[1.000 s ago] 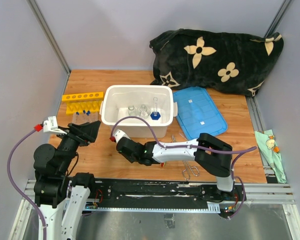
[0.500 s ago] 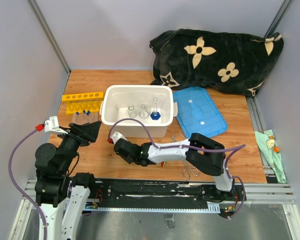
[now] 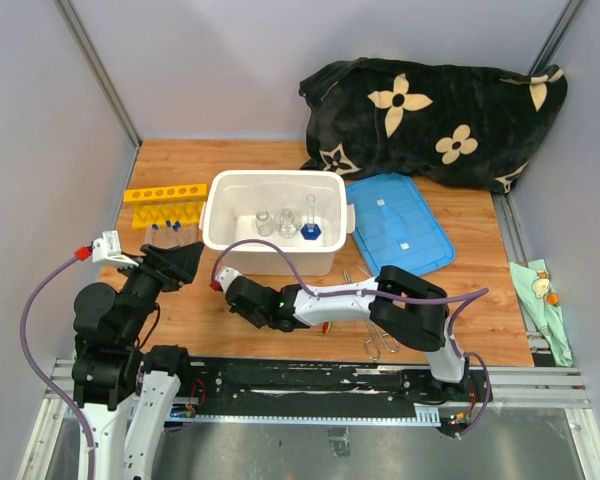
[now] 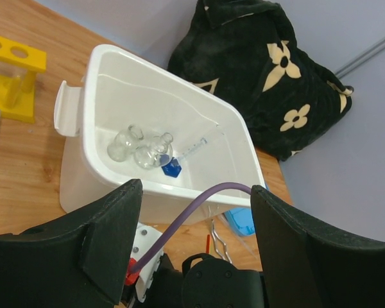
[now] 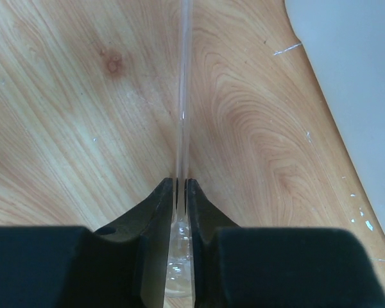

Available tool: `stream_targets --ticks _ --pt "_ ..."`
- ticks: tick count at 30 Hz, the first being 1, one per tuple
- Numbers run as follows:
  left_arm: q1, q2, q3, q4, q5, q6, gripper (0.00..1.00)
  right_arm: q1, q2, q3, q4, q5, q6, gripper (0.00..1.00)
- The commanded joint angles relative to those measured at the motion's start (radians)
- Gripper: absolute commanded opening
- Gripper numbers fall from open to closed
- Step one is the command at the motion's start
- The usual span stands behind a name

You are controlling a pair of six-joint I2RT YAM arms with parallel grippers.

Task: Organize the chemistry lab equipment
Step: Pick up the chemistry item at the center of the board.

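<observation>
My right gripper (image 5: 181, 183) is shut on a thin clear tube (image 5: 183, 96) that lies flat on the wooden table; the tube runs straight out ahead of the fingertips. From above, this gripper (image 3: 236, 296) sits low in front of the white tub (image 3: 220, 215). Two small glass flasks (image 3: 265, 222) and a blue-based glass piece (image 3: 311, 231) stand inside the tub. My left gripper (image 3: 180, 262) hangs open and holds nothing, left of the tub; the flasks (image 4: 144, 149) show between its fingers. The yellow rack (image 3: 165, 193) and blue-capped test tubes (image 3: 165, 232) are at the far left. Metal tongs (image 3: 380, 340) lie near the right arm.
The tub's blue lid (image 3: 398, 225) lies flat to the right of it. A black cloth with cream flowers (image 3: 435, 120) is heaped at the back right. A small green cloth (image 3: 540, 290) lies off the right edge. A purple cable (image 4: 199, 205) arcs over the right arm.
The right gripper has slid a little to the left and its jaws have closed on the thin clear tube. The left arm has barely moved.
</observation>
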Motion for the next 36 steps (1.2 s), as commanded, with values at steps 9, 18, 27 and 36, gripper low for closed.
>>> stream_targets --ticks 9,18,27,36 --pt "-0.004 0.022 -0.008 0.026 -0.002 0.011 0.73 -0.008 -0.122 -0.043 -0.153 -0.083 -0.066 0.09" --pt "-0.004 0.129 0.038 0.117 0.008 -0.031 0.71 0.007 -0.458 -0.061 -0.405 -0.152 -0.094 0.03" --pt "-0.004 0.475 0.158 0.354 0.032 -0.093 0.7 -0.053 -0.708 0.089 -0.668 -0.071 -0.147 0.01" --pt "-0.004 0.82 0.395 0.334 0.028 -0.106 0.69 -0.269 -0.528 0.482 -0.789 -0.138 -0.269 0.01"
